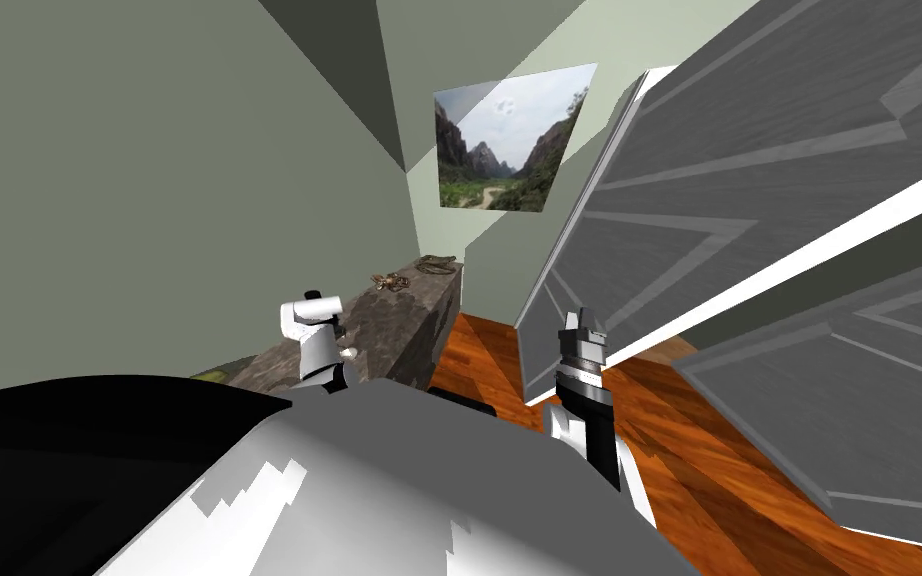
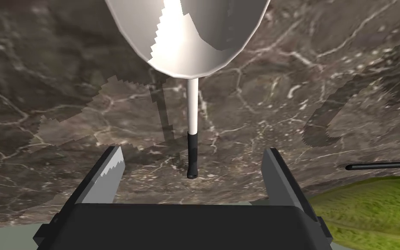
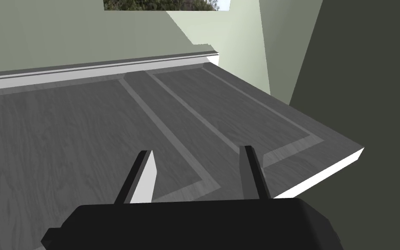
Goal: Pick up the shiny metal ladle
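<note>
Marble bench [image 2: 43, 87] under our left pincer [image 2: 193, 149], and there's the ladle [image 2: 192, 43] lying on it. The shiny bowl is at the far end, and the white shaft and black grip point back between the blades, near the bench's edge. The blades are spread wide, touching nothing. A green fruit or vegetable sits by that same edge. Our right pincer [image 3: 197, 151] is parted too, facing a grey door [image 3: 64, 130].
</note>
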Tool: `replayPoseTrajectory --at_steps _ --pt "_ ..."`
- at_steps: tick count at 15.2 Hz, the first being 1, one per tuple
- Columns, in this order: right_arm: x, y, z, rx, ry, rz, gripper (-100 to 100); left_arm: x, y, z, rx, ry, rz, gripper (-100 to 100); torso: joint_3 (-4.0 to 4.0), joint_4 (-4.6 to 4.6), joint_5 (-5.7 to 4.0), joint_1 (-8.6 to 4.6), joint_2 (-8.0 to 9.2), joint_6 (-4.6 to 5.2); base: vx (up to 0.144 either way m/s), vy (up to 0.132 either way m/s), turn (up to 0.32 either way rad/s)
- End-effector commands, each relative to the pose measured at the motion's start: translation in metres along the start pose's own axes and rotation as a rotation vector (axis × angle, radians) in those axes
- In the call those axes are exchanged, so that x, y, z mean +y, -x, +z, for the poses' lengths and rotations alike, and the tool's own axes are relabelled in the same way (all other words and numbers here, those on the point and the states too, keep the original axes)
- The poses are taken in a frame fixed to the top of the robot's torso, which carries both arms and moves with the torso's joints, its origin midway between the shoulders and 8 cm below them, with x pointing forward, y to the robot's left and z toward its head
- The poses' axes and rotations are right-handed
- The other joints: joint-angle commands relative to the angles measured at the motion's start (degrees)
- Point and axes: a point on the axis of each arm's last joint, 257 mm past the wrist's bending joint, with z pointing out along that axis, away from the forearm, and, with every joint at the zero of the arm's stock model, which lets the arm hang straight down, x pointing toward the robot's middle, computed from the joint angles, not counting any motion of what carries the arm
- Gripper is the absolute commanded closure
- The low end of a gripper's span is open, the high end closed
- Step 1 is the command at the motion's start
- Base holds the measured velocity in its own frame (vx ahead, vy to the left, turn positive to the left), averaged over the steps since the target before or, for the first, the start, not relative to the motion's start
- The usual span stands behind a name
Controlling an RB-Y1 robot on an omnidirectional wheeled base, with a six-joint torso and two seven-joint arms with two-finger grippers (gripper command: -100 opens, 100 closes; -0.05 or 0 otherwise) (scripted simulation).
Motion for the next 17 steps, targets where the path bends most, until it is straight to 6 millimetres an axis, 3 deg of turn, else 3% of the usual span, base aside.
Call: replayPoseTrajectory --at_steps 1,8,9,17 --pt "0.0 0.0 0.0 0.0 0.0 0.0 0 0.004 -0.01 0.002 0.04 0.015 0.003 -100 0.0 0.0 0.0 0.0 0.0 0.0 -0.045 0.039 -0.129" --pt "0.0 0.0 0.0 0.0 0.0 0.0 0 -0.003 -0.015 0.014 0.035 0.013 0.009 -100 -0.07 -0.03 -0.02 -0.12 -0.12 -0.04 -0.024 0.022 -0.014" --pt "0.0 0.0 0.0 0.0 0.0 0.0 0 -0.003 -0.015 0.015 0.033 0.011 0.008 100 -0.08 -0.03 -0.03 -0.14 -0.14 -0.03 0.0 0.0 0.0" --pt "0.0 0.0 0.0 0.0 0.0 0.0 0 0.001 -0.01 0.007 0.034 0.012 0.003 100 -0.21 -0.1 0.05 -0.14 -0.35 -0.02 0.009 -0.009 -0.012"
